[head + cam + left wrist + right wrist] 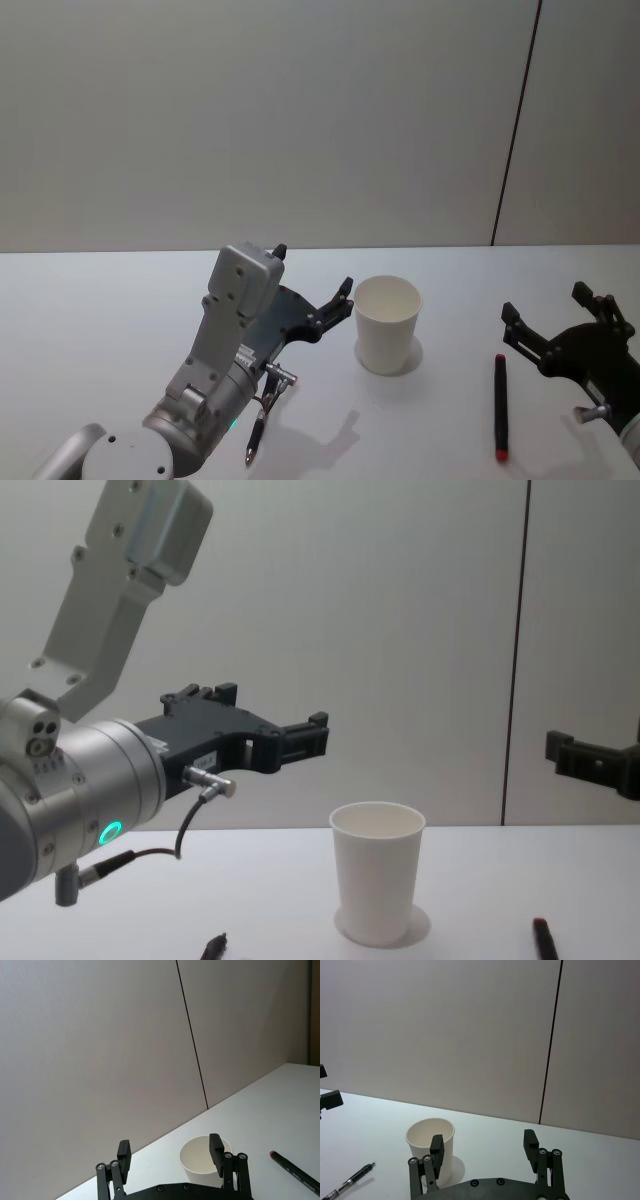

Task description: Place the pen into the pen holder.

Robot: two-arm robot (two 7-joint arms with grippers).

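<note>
**Head view.** A plain white tapered paper cup (388,322) stands upright mid-table. Two pens lie flat on the white table (120,320). A black pen with red ends (499,405) lies right of the cup, and a black pen with a silver clip (256,432) lies left of it, partly under the left arm. The left gripper (314,270) hovers just beside the cup, fingers spread wide and holding nothing. The right gripper (545,302) is equally wide and empty, near the red-ended pen's far tip. Risk: the cup looks light, so a sideways sweep of the left fingers would likely topple it.

**Left wrist view.** One finger of the left gripper (170,1152) overlaps the cup (197,1166). The red-ended pen (295,1172) lies well beyond. Room on that side is tight.

**Right wrist view.** The right gripper (483,1144) looks across at the cup (422,1152) and the clip pen (347,1182). Risk: a thin pen lying flat may roll or skid when pinched, or the fingertips may scrape the table.

**Chest view.** The left gripper (275,725) and right gripper (590,762) both sit above the rim of the cup (378,885), and the air over its mouth is open. Risk: a pen released at a slant could lever the cup over. The table's near edge is not visible, so I cannot tell how far a rolling pen could go.
</note>
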